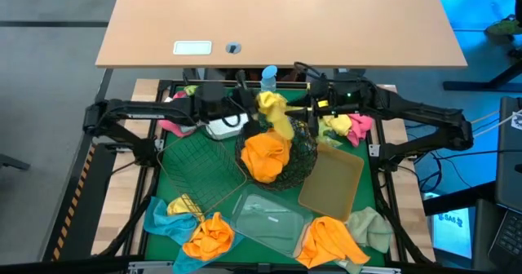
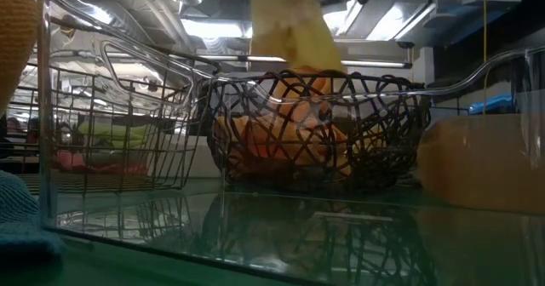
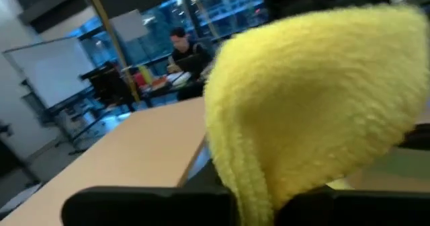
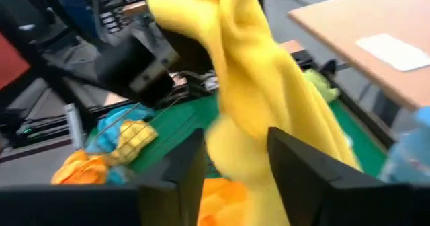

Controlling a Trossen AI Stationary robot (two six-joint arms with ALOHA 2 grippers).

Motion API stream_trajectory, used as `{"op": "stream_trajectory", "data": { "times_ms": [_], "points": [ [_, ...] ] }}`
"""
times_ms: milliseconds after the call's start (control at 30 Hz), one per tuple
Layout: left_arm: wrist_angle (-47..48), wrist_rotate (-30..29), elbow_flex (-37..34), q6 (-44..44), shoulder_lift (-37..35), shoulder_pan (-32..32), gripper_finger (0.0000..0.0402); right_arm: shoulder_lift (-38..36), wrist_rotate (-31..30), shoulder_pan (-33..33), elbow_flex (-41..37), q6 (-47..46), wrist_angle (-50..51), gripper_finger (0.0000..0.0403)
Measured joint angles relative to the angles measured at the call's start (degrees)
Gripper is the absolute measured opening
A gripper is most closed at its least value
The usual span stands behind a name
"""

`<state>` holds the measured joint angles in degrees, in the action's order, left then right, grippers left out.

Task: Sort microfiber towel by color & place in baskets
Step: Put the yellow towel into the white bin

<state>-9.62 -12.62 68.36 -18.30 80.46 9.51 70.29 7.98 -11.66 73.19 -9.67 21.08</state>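
At upper centre, the left gripper's jaws grip one yellow towel (image 1: 276,111), the right gripper's opening to let go of it, above the black wire bowl (image 1: 306,156) of orange towels (image 1: 265,154); released here, it risks mixing colours.

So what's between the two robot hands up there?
A yellow towel hangs between the left gripper and the right gripper, above the black wire bowl; the high view shows it.
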Motion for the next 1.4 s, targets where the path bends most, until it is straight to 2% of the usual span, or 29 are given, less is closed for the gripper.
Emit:
{"op": "stream_trajectory", "data": {
  "times_ms": [167, 400, 700, 933, 1067, 1133, 1233, 1400],
  "points": [
    [5.93, -0.51, 0.01, 3.95, -5.66, 3.36, 0.0008, -1.22, -3.01, -0.02, 0.0, 0.98, 0.37, 0.0197],
    [17.46, -1.53, 0.04, 13.79, -11.15, 9.82, 0.0008, -1.67, -6.62, 0.0, 0.04, 1.13, 5.56, 0.02],
    [36.27, -3.26, 0.04, 23.52, -12.0, 15.99, 0.0008, -1.67, -10.51, 0.0, 0.04, 1.18, 13.48, 0.02],
    [45.72, -2.86, 0.04, 28.97, -11.9, 16.36, 0.0008, -1.67, -10.6, 0.0, 0.04, 1.19, 16.03, 0.02],
    [49.14, -2.57, 0.03, 33.74, -10.28, 15.68, 0.0008, -1.67, -10.6, 0.0, 0.04, 1.2, 16.93, 0.02],
    [49.48, -0.63, 0.02, 36.6, -9.23, 14.84, 0.0008, -1.67, -10.6, 0.0, 0.04, 1.2, 16.96, 0.02],
    [48.0, 3.86, 0.0, 37.09, -7.74, 12.99, 0.0008, -1.67, -10.6, 0.0, 0.04, 1.2, 16.94, 0.02],
    [43.08, 4.65, -0.04, 36.81, -7.3, 9.63, 0.0008, -1.67, -10.6, 0.0, 0.04, 1.22, 16.97, 0.02]
  ]
}}
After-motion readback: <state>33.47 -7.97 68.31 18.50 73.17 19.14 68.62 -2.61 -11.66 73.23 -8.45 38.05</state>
